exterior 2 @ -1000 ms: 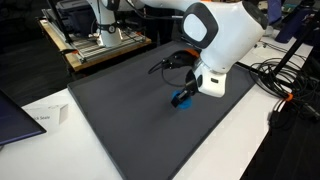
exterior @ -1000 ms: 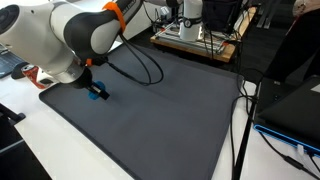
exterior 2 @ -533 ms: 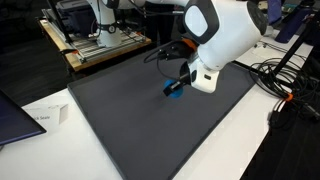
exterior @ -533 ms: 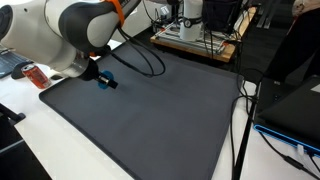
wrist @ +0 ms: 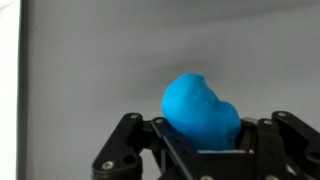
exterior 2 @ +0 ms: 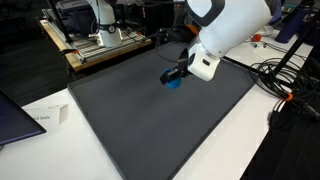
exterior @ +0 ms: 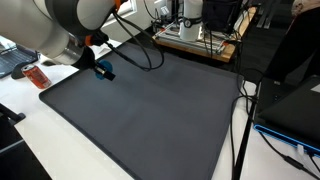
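Ext. view w/ the arm (exterior: 60, 20) coming in top-left: it bends down from the upper corner, wrist angled down and right, toward the middle of the grey mat (exterior: 160, 115). The gripper (exterior: 97, 68) is pinching a blue lump (exterior: 104, 72), which shows mainly above and behind the fingertips, over the mat. It's too small here to tell its long axis. An orange item (exterior: 37, 76) lies on the white table (exterior: 60, 150) just beside the mat, label unreadable. Black cables (exterior: 140, 55) loop behind the wrist.

Ext. view w/ the arm (exterior 2: 225, 25) coming from upper right: it leans over the mat's far side, gripper (exterior 2: 182, 72) tilted down and left. The blue lump (exterior 2: 173, 80) sits at its tip and looks to hang a little above the mat (exterior 2: 140, 120). A card (exterior 2: 47, 117) lies on the table at the near-left corner, marks too small to read.

Wrist view: the blue lump (wrist: 200, 108) fills the lower centre, clamped between the black fingers (wrist: 135, 140) of the gripper (wrist: 205, 140). It's rounded, approx. wider than tall, w/ the bulge up-left and the lower part hidden by the fingers. The mat (wrist: 90, 70) is a grey blur behind.
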Controlling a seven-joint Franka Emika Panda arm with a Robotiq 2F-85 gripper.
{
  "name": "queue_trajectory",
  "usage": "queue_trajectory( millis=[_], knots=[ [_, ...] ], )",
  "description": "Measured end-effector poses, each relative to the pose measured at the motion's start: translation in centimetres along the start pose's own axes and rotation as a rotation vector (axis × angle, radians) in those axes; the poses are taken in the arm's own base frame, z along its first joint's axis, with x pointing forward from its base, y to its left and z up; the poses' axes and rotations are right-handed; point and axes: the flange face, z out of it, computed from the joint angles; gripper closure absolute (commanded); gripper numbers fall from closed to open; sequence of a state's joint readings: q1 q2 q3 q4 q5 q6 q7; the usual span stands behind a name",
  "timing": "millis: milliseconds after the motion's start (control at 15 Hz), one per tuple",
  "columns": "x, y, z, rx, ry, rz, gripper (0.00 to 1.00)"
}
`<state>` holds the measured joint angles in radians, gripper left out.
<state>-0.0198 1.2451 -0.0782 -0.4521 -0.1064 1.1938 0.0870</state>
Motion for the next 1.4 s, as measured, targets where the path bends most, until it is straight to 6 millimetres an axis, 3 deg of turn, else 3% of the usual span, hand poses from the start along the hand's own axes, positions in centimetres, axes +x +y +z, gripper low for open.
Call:
queue_trajectory(
  millis=[800,1400],
  knots=[
    [-1.8,1.3,-11.1,0.006,0.393,0.289,1.00],
    [-2.0,1.3,-11.5,-0.001,0.404,0.299,1.00]
  ],
)
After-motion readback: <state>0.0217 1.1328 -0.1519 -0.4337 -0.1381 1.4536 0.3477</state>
